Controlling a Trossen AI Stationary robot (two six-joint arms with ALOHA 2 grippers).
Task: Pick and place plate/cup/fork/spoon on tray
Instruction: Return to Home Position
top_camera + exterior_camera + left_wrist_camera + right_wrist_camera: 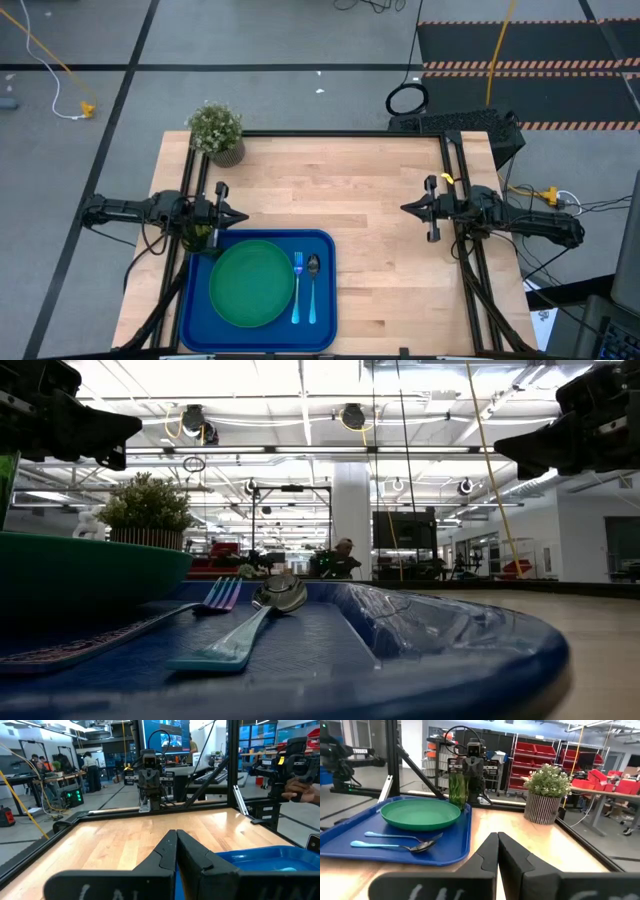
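Note:
The dark-blue tray [325, 300] lies at the table's near left. On it rests the green plate [250, 283], flat, with the light-blue fork [298, 285] and the silver-bowled spoon [312, 290] lying side by side to its right. The olive-green cup [457, 790] stands upright at the tray's far left corner, under my left arm's wrist [200, 236]. My left gripper [243, 216] is shut and empty, raised above the tray's far edge. My right gripper [405, 208] is shut and empty, raised over the table's right half.
A small potted plant [216, 130] stands at the table's far left corner. Bare wood [380, 260] lies between the tray and the right arm. People and workbenches show in the room beyond the table.

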